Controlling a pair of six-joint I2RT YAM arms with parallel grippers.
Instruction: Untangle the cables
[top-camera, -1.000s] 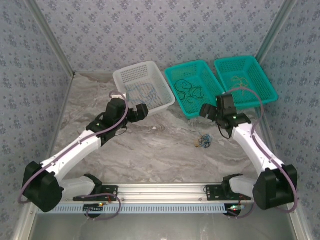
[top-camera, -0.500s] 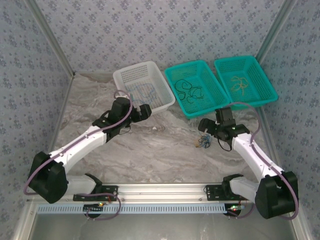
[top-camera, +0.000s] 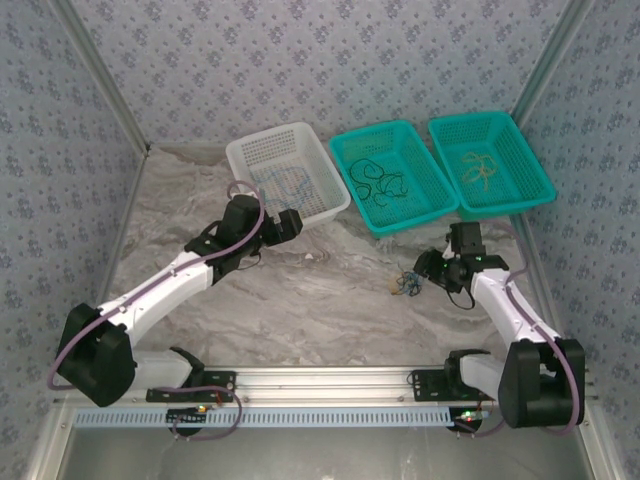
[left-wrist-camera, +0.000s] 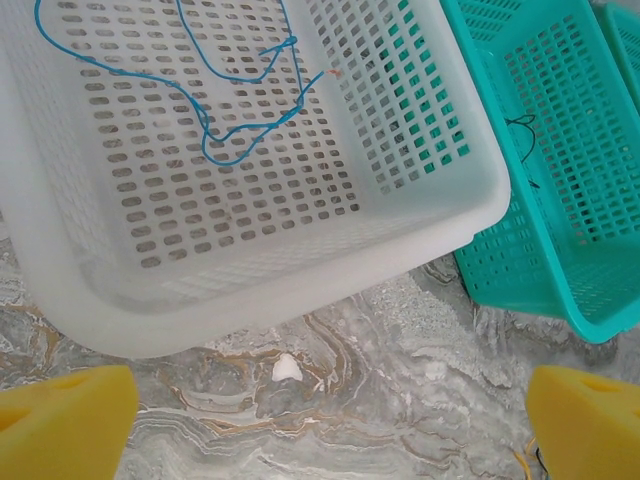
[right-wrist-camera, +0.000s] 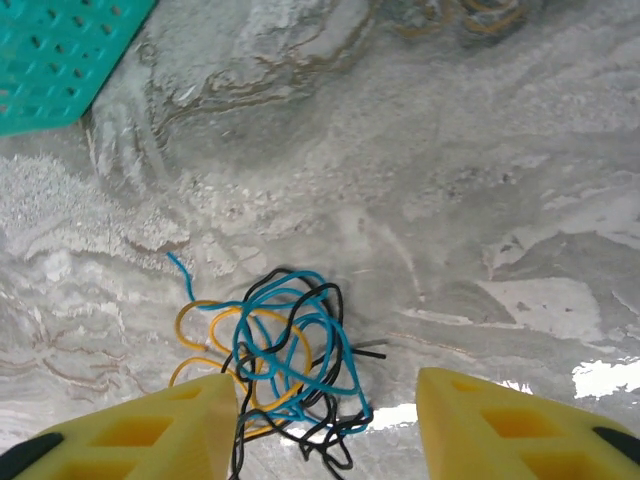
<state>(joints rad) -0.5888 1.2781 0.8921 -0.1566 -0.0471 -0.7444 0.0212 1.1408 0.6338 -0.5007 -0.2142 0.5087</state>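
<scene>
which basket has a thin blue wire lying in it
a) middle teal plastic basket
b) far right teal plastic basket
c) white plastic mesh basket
C: the left wrist view shows the thin blue wire lying on the floor of the white plastic mesh basket, while the middle teal plastic basket holds thin black wires and the far right teal plastic basket holds yellow ones.

Three baskets stand in a row at the far side of the table (top-camera: 320, 315): the left basket (top-camera: 240, 150), the middle basket (top-camera: 345, 142) just beside it, then the right basket (top-camera: 541, 182). Each one holds loose cables (top-camera: 378, 180). A tangle of cables (top-camera: 407, 287) lies on the table before the middle basket, below the fingers of the right gripper (right-wrist-camera: 325, 400). The left gripper (top-camera: 290, 222) is before the left basket.
</scene>
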